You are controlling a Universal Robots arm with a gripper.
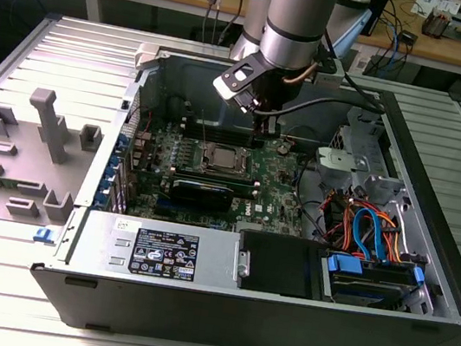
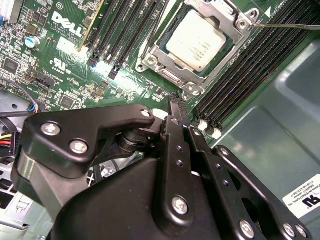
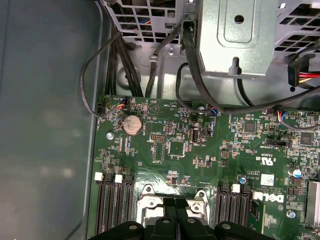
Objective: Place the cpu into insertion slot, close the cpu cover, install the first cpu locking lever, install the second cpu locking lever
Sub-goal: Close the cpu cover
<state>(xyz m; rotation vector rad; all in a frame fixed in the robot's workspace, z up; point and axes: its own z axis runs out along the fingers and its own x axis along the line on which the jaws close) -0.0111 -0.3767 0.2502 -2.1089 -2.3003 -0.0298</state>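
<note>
Dull silver square cpu (image 2: 196,40) sits in the grey-rimmed insertion slot (image 2: 173,80) mid green motherboard (image 2: 125,85), thin silver-grey cpu cover frame (image 2: 161,54) apparently down around it, one thin wire lever (image 2: 285,23) seemingly unlatched, so locking looks left; black claw (image 2: 176,102), closed and empty, hovers just beside the slot.

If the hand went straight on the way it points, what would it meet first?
Probably the rim of the cpu cover, at the corner nearest the hand; depth is unclear, so it could be the motherboard beside it.
</note>
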